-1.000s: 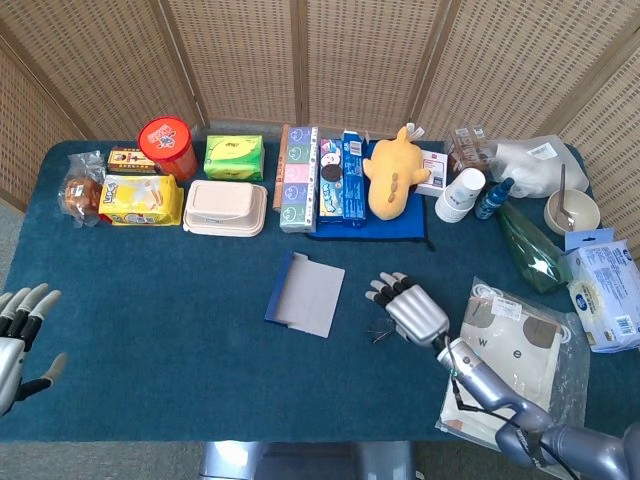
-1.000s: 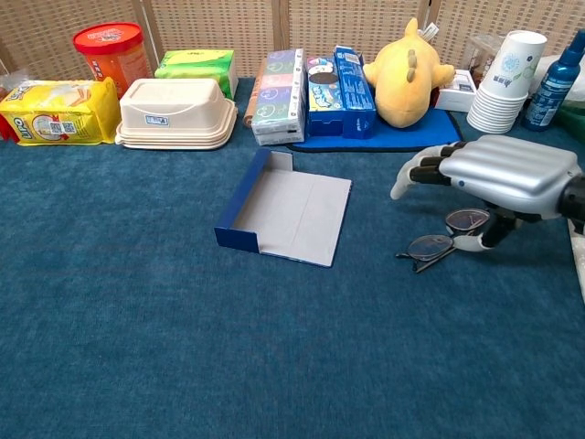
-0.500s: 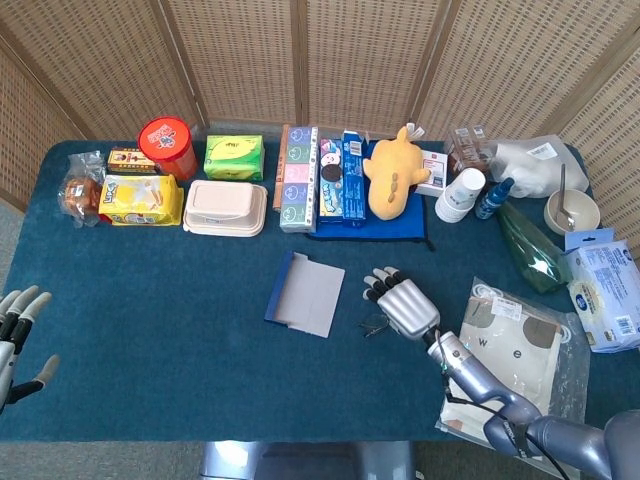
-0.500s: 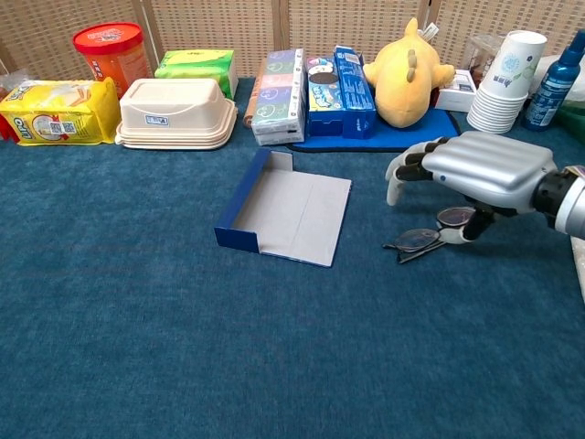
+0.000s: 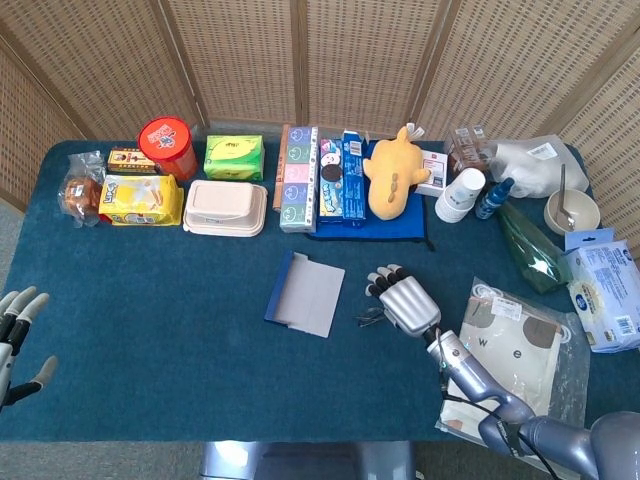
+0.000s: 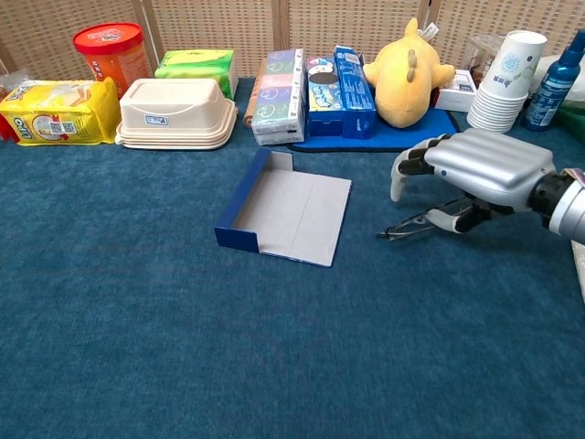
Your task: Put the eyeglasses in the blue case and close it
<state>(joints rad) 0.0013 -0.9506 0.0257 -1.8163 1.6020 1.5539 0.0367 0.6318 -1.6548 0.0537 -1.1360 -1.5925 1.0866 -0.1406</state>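
Note:
The blue case (image 5: 305, 292) (image 6: 288, 208) lies open and flat at the middle of the table, grey lining up. To its right my right hand (image 5: 405, 302) (image 6: 480, 169) hovers palm down and touches the eyeglasses (image 6: 419, 223) (image 5: 368, 316) with its thumb, its fingers still open and apart from them. The thin dark frame shows edge-on under the hand and points left toward the case, a short gap away from it. My left hand (image 5: 14, 335) shows only in the head view, at the far left table edge, fingers spread and holding nothing.
Along the back stand a red canister (image 5: 167, 146), snack bags (image 5: 140, 198), a beige lunchbox (image 5: 226, 208), boxes (image 5: 300, 178), a yellow plush (image 5: 392, 170) and paper cups (image 6: 514, 80). A plastic bag (image 5: 520, 345) lies right of my right hand.
My right hand has closed its thumb on the eyeglasses and tipped them up from lying flat to edge-on, shifting slightly left. My left hand has barely moved at the table edge.

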